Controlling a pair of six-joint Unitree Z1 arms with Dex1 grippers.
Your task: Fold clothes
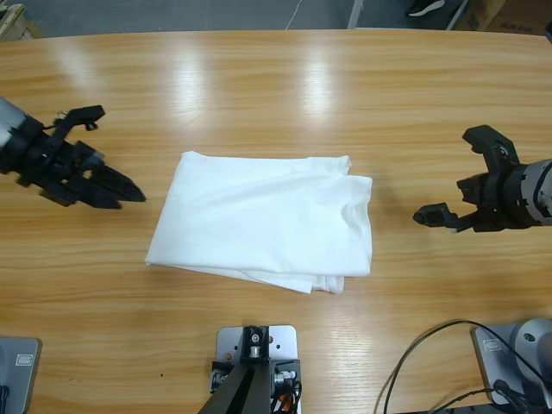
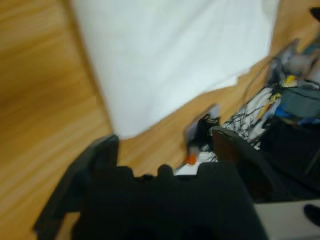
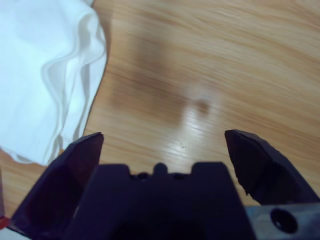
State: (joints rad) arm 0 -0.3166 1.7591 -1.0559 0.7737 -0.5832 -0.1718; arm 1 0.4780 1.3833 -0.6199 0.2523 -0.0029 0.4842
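Both pincers gape wide and hold nothing: the left pincer (image 1: 97,151) at the frame's left, the right pincer (image 1: 455,177) at its right. The folded T-shirt (image 1: 267,220) lies mid-frame on the tabletop (image 1: 285,78), apart from both.

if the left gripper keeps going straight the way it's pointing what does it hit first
Most likely the shirt: the open left gripper points at its near edge with only bare table between. Its height is unclear, so it might pass over.
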